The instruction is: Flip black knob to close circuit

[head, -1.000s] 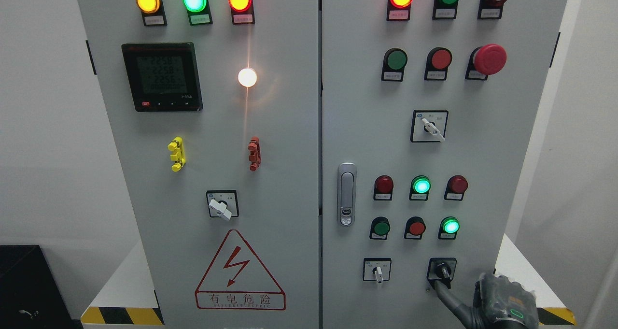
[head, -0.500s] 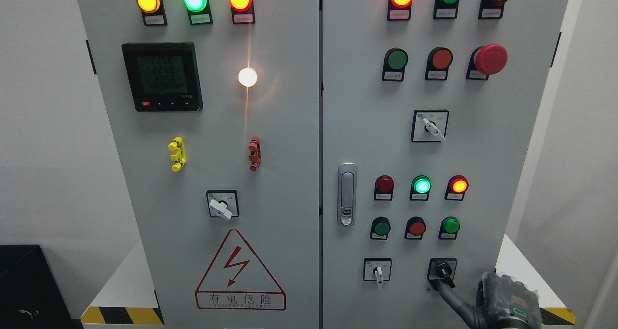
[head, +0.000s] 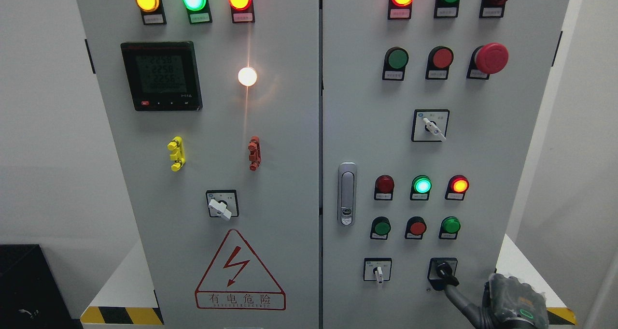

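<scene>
**Right hand at the black knob, cabinet's lower right**

I had the right hand in the head view's bottom right corner, its arm entering from below. One dark finger reached up and left from it to the black knob, and its tip met the knob's lever. I could not tell whether the other fingers were curled or loose, since the back of the hand hid them; I saw only that one finger on the knob.

The knob sat on its black plate near the lower right corner of the cabinet's right door, its lever slanting down to the right. Just left of it on the same row was a white switch. Above the knob, in the row of three lamps, the middle green lamp and the right red lamp glowed; the left one looked dark. In the button row below them, the green button directly above the knob was unlit.

The door handle stood at the door's left edge.
</scene>
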### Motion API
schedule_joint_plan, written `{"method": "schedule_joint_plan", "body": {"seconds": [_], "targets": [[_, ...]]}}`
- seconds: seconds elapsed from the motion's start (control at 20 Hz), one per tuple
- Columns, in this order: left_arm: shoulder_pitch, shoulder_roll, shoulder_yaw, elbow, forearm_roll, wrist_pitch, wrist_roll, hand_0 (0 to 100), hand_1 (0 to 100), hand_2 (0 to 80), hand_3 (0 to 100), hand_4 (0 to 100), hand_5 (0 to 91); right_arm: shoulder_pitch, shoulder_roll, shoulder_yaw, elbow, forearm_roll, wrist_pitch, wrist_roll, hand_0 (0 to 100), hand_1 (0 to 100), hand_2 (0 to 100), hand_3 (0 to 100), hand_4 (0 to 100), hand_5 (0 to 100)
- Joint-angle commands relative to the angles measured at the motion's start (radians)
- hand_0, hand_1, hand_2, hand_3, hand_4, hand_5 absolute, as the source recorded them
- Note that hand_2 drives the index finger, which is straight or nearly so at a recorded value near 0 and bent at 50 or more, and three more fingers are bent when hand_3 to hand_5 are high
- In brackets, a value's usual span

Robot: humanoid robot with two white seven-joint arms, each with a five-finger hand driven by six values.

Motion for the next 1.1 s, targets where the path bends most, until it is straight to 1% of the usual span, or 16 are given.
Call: {"method": "schedule_joint_plan", "body": {"seconds": [0.0,0.3,0.65,1.05], "targets": [[0.022,0.000,0.000,-0.023,0.000,0.001,0.000,12,56,0.0,0,0,0.0,0.000,0.004,-0.009,-0.022,-0.005,-0.001,0.001,0,3,92,100,92,96],[0.022,0.000,0.000,-0.023,0.000,0.001,0.000,12,56,0.0,0,0,0.0,-0.005,0.005,-0.008,-0.029,-0.008,-0.001,0.001,0,3,92,100,92,97],[0.022,0.000,0.000,-0.023,0.000,0.001,0.000,12,56,0.0,0,0,0.0,-0.002,0.008,0.010,-0.035,-0.009,-0.001,-0.002,0,3,92,100,92,97],[0.022,0.000,0.000,-0.023,0.000,0.001,0.000,12,56,0.0,0,0,0.0,0.018,0.008,0.024,-0.055,-0.006,-0.001,-0.002,0,3,92,100,92,97]]}}
